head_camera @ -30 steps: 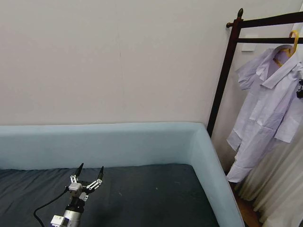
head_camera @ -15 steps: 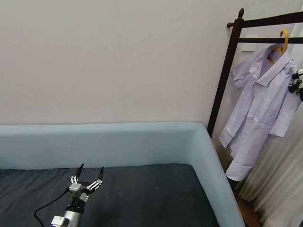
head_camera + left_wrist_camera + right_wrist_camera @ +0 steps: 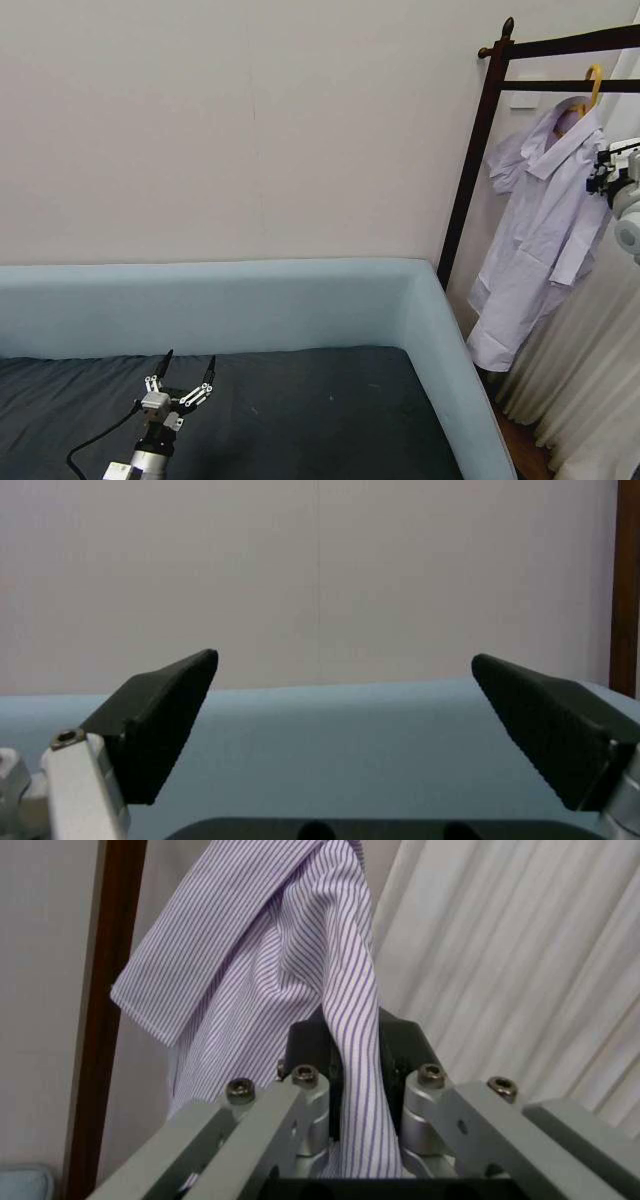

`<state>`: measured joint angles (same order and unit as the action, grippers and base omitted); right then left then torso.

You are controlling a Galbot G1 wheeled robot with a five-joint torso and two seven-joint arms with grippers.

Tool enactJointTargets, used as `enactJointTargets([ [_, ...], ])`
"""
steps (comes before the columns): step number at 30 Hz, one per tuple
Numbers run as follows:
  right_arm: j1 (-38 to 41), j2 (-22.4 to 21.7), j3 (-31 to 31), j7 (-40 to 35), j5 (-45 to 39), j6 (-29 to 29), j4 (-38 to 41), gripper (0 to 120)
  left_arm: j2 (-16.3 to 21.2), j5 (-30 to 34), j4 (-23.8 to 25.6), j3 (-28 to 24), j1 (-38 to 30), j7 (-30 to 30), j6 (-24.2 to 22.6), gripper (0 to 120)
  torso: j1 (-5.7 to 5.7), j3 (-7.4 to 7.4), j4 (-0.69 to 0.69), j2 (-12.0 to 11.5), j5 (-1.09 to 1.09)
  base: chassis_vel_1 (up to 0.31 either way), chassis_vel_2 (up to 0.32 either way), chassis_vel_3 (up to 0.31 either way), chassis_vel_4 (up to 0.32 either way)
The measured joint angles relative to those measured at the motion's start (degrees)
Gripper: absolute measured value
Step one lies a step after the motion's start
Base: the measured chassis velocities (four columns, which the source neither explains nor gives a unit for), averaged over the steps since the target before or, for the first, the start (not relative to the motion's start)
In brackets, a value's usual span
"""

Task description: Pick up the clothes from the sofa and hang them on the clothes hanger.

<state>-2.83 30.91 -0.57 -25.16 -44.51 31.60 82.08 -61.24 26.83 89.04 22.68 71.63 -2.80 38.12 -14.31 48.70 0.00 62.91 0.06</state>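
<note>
you face a plain off-white wall [image 3: 250, 130]. under it runs a pale blue sofa [image 3: 220, 300] with a dark grey seat. at its right end stands a dark wooden rack [image 3: 470, 190], cream curtains [image 3: 590, 400] beside it, wooden floor [image 3: 522, 440] below.

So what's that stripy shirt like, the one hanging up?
The shirt is thin cloth, white with fine purple stripes, with a collar and sleeves. It hangs limp on a yellow hanger hooked over the dark wooden rack, right of the sofa, before pale curtains. The right hand pinches a fold of it.
</note>
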Motion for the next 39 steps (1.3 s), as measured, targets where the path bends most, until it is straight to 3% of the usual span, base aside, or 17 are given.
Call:
enactJointTargets([
  [11,1.9,3.5,-2.3,-11.7,-10.9,1.0,2.8,7,-0.2,0.2,-0.3,0.3,0.1,-0.1,0.6,100,0.0,-0.01,-0.02,0.0,0.0,0.0,0.0,0.0,0.0],
  [27,4.3,6.4,-4.9,-16.7,-12.2,0.0,1.0,7,-0.2,1.1,-0.8,0.4,0.0,-0.7,1.2,100,0.0,0.0,-0.01,0.0,0.0,0.0,0.0,0.0,0.0],
  [30,3.9,6.3,-4.6,-16.6,-12.2,-0.3,1.4,12,-0.1,1.1,-0.7,0.5,0.0,-0.7,1.2,100,0.0,0.0,-0.01,0.0,0.0,0.0,0.0,0.0,0.0],
  [33,-0.3,4.4,-2.6,-14.6,-10.4,-3.2,5.6,29,0.0,2.1,-0.2,0.6,0.3,-0.7,1.2,100,0.0,0.0,-0.01,0.0,0.01,0.0,0.0,0.0,0.0],
  [39,-7.4,0.1,1.4,-8.6,-5.2,-9.5,12.4,47,-0.2,3.6,1.1,0.7,1.1,1.0,1.0,100,0.01,-0.01,-0.03,0.0,0.01,0.0,0.0,0.0,0.0],
])
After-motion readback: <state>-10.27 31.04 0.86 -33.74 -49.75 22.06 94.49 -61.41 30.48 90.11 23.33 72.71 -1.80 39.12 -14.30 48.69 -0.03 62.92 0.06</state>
